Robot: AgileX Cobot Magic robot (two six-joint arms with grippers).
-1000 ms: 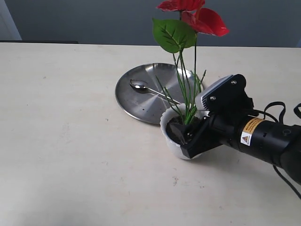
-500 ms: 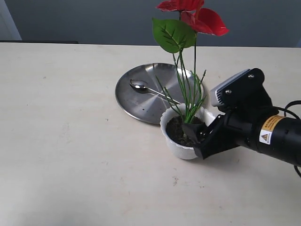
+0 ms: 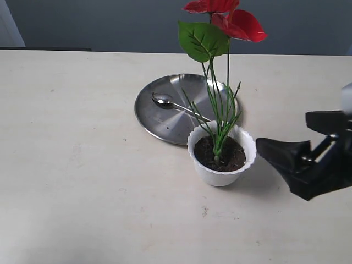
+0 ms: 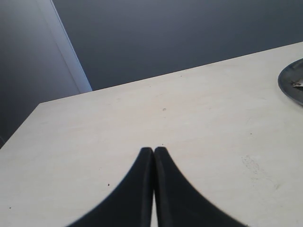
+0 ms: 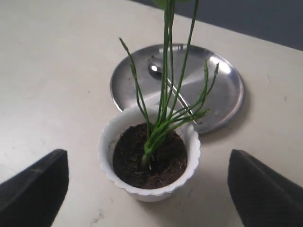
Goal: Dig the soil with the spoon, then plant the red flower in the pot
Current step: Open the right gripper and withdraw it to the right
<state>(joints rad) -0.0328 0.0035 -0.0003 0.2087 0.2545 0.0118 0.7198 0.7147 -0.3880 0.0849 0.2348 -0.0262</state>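
The red flower (image 3: 236,22) stands upright in the white pot (image 3: 204,170), its green stems (image 5: 163,109) rooted in the dark soil (image 5: 128,158). No gripper touches it. My right gripper (image 3: 283,130) is open, off to the right of the pot and apart from it. In the right wrist view, its fingers (image 5: 35,187) show wide on either side of the pot (image 5: 106,151). The spoon (image 3: 176,104) lies on the steel plate (image 3: 159,124) behind the pot. My left gripper (image 4: 154,149) is shut on nothing, above bare table, and is out of the exterior view.
The steel plate (image 5: 222,90) touches or nearly touches the pot's far side, and the spoon's bowl (image 5: 156,66) rests in it. Its edge (image 4: 293,82) shows in the left wrist view. The flower's green leaf (image 3: 203,39) overhangs the plate.
My right gripper has drawn back from the pot's mouth toward the right, away from the stems' base. The flower stays standing in the soil.
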